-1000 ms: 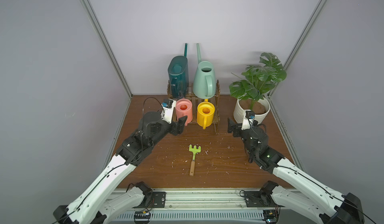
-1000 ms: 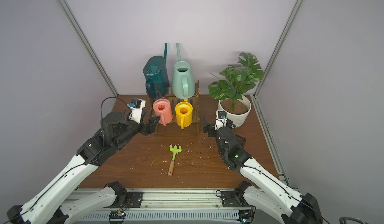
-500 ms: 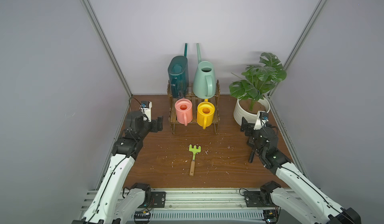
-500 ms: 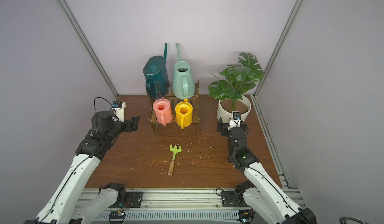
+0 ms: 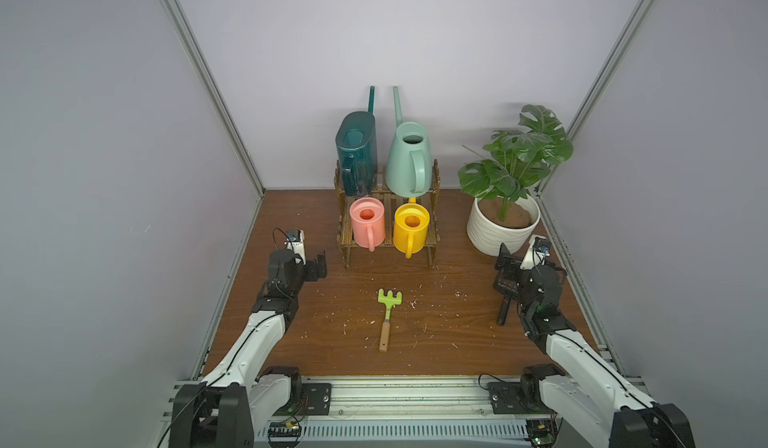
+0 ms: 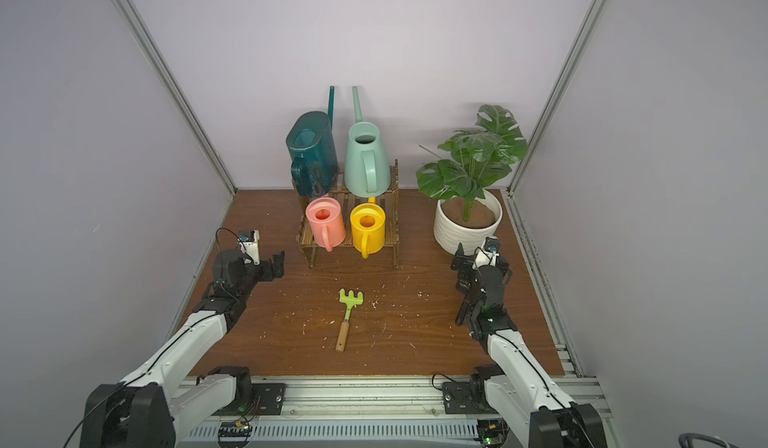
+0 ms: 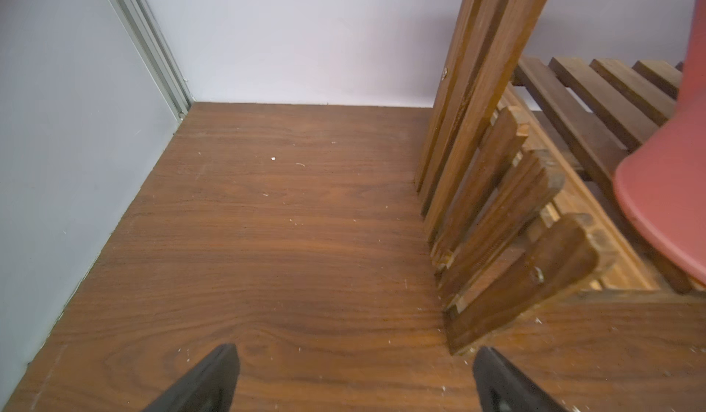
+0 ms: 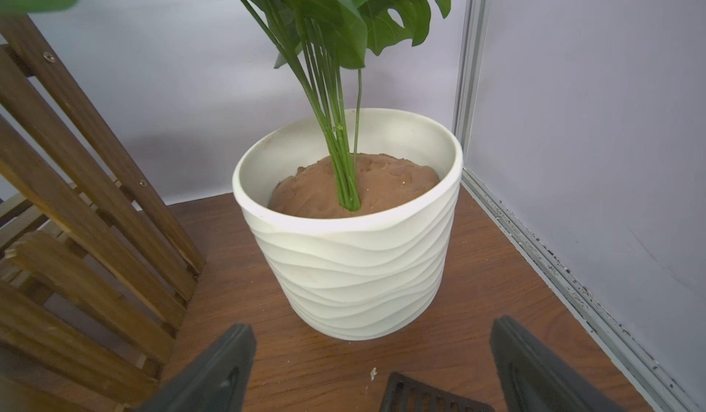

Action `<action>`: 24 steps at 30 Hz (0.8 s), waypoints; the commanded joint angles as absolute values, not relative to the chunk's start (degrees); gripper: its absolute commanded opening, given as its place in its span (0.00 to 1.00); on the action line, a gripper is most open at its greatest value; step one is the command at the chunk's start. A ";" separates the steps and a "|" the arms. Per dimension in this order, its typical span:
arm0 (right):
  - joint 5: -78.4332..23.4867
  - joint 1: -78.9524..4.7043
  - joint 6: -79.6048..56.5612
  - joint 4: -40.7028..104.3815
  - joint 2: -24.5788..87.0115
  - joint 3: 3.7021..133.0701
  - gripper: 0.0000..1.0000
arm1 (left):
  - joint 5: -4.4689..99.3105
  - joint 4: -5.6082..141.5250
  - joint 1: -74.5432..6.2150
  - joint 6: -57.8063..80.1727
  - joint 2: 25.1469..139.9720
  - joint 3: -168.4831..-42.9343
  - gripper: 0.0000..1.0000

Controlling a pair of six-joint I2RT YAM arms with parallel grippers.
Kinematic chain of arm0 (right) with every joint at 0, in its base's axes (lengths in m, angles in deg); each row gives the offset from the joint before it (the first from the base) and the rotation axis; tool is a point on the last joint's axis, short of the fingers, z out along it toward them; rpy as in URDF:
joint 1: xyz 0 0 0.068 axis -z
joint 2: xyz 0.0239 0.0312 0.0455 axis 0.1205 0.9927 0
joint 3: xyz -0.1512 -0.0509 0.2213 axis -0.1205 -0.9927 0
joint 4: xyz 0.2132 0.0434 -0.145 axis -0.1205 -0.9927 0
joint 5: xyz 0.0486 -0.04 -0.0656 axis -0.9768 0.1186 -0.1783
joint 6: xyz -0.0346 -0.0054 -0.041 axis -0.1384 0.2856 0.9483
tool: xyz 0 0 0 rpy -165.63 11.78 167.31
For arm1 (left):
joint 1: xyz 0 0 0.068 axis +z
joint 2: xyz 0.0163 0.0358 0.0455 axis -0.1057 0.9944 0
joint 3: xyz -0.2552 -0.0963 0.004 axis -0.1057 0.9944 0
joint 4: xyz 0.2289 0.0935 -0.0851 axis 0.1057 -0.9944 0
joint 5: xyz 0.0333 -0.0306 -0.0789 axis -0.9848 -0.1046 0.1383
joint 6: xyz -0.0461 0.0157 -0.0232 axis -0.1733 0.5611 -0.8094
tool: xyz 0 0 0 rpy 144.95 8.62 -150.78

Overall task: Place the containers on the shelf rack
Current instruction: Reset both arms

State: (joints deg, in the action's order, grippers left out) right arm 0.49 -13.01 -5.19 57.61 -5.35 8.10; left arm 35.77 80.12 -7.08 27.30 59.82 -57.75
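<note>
Left fingers (image 7: 206, 379) have backed off the shelf rack (image 5: 388, 222), spread empty; right fingers (image 8: 214, 372) likewise spread.

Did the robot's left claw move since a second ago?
Yes. The left gripper has pulled away from the pink can and the shelf rack, toward the robot's left. It is now open and holds nothing.

A robotics lab test booth: plain grey panel walls (image 5: 104, 176) joined by aluminium posts (image 5: 208, 82) enclose a wood-grain tabletop (image 5: 353, 279); at six o'clock, a metal mounting rail (image 5: 395, 396) carries exposed circuit boards (image 5: 284, 429).
</note>
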 commanded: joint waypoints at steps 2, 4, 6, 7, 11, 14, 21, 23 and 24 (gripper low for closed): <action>-1.84 -12.46 -3.57 72.07 -2.00 3.77 0.99 | 32.76 99.97 -6.29 26.83 63.60 -51.24 0.98; -2.08 -12.38 -3.37 75.47 0.13 2.84 0.99 | 32.32 105.20 -6.33 27.01 66.32 -48.89 0.98; -2.62 -12.39 -2.33 79.64 2.88 2.05 0.99 | 31.92 112.32 -6.32 27.08 69.52 -46.66 0.98; -2.62 -12.37 -1.93 81.56 4.14 1.58 0.99 | 32.16 114.85 -6.34 27.08 71.30 -45.95 0.98; -3.30 -12.38 0.69 91.54 9.51 -0.50 0.99 | 33.14 119.01 -6.28 26.57 75.88 -47.45 0.98; -3.83 -12.37 2.90 98.81 14.75 -1.50 0.99 | 33.80 121.26 -6.34 26.78 78.68 -48.79 0.98; -5.21 -12.37 8.37 105.21 20.42 -0.63 0.99 | 34.40 130.51 -6.33 28.12 85.05 -47.41 0.98; -6.56 -12.20 8.59 110.05 24.57 -0.84 0.99 | 34.09 139.04 -6.33 27.82 87.62 -44.54 0.98; -7.79 -12.24 9.08 112.19 27.67 -0.64 0.99 | 34.09 140.01 -6.33 27.87 87.93 -44.13 0.98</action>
State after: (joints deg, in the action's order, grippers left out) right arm -5.30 -12.51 6.46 103.79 22.56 -0.66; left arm 33.59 130.54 -6.99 27.43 86.63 -45.99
